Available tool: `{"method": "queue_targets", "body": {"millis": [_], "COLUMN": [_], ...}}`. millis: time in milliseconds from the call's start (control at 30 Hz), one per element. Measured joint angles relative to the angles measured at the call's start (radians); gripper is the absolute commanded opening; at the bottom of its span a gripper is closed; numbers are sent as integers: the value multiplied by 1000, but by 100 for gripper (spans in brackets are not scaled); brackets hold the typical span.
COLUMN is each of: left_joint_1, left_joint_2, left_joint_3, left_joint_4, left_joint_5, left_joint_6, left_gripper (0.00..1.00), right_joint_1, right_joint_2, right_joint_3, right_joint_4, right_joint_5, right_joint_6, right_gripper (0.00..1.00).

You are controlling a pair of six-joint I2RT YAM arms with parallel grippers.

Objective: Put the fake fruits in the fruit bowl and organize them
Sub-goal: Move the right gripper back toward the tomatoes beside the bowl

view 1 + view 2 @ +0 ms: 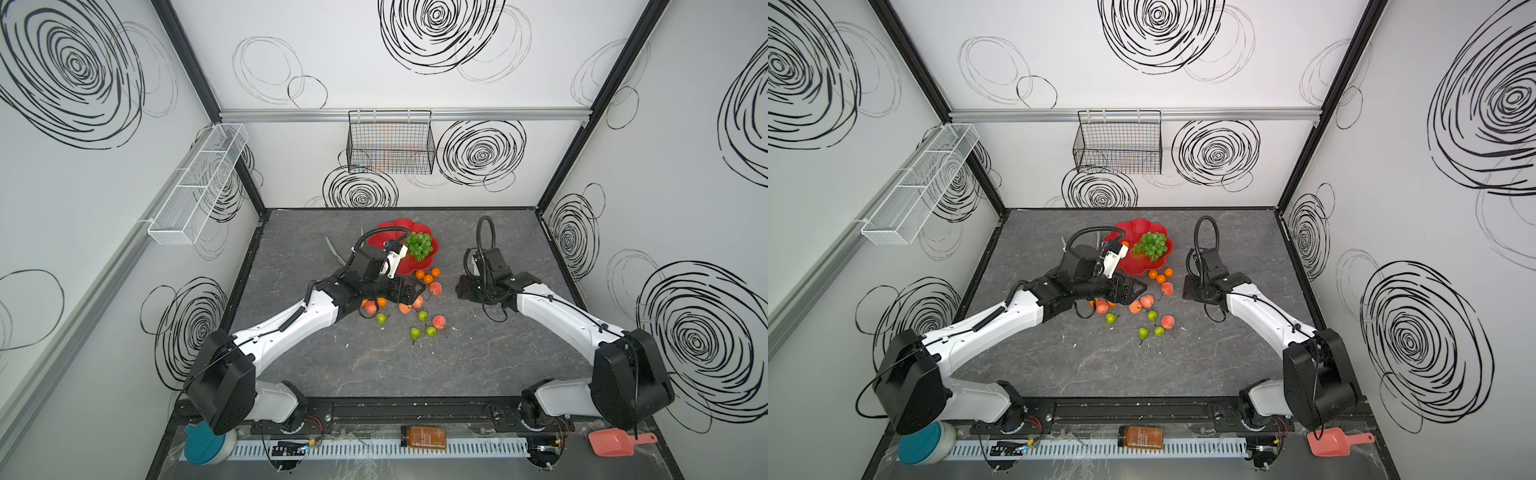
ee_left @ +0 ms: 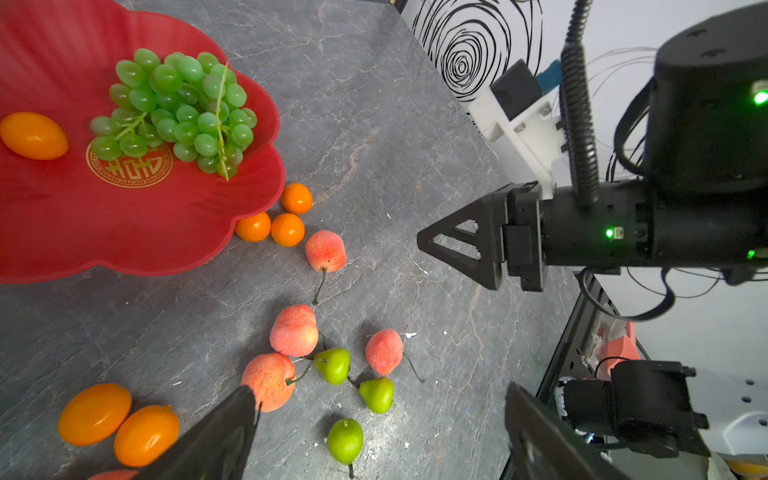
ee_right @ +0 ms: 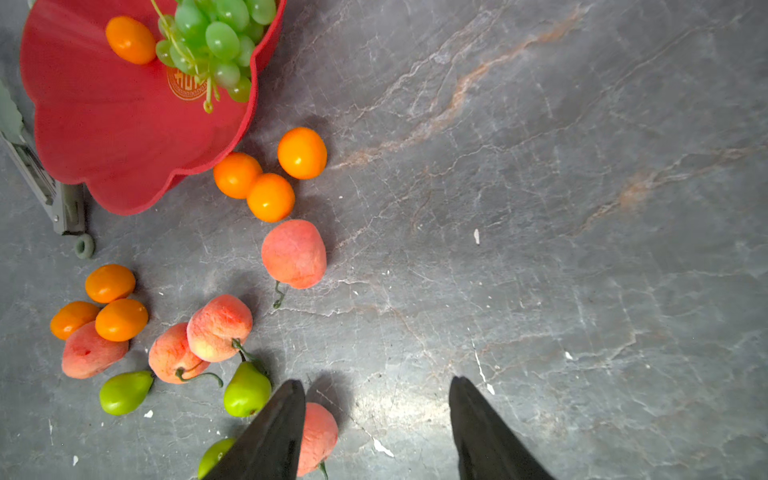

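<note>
The red fruit bowl [image 1: 409, 266] [image 1: 1136, 264] stands at the back middle of the table. In it lie the green grapes [image 1: 419, 244] [image 2: 178, 110] and one tangerine [image 2: 34, 135] [image 3: 130, 39]. Three tangerines [image 1: 428, 276] lie near its front rim. Peaches [image 1: 439, 321] and pears [image 1: 415, 332] are scattered on the table in front. My left gripper [image 1: 409, 291] [image 2: 380, 388] hovers open and empty over this pile. To the right, my right gripper [image 1: 465, 289] [image 3: 377, 381] is open over bare table, with a peach [image 3: 322, 432] beside one finger.
A grey-green tool [image 1: 334, 249] lies left of the bowl. A black wire basket [image 1: 390, 143] hangs on the back wall and a white mesh shelf [image 1: 199, 183] on the left wall. An amber bottle [image 1: 423, 437], pink scoop [image 1: 615, 442] and teal-lidded tub [image 1: 203, 446] sit along the front.
</note>
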Motion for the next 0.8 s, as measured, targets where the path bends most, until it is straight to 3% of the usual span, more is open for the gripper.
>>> {"method": "queue_targets", "body": {"millis": [367, 567, 800], "left_joint_1": [37, 101, 98], "left_joint_2": [1, 13, 80], "left_joint_3": [-13, -22, 13], "left_joint_4": [-5, 31, 32], "left_joint_5": [55, 96, 97], "left_joint_6": [19, -3, -6], "left_gripper": [96, 96, 96], "right_joint_1": [70, 37, -17], "right_joint_2": [139, 258, 379], "right_joint_3": [13, 129, 232], "right_joint_4": [25, 56, 109], "right_joint_5": [-66, -60, -105], "right_joint_6": [-34, -53, -50], "right_gripper": [59, 57, 56]}}
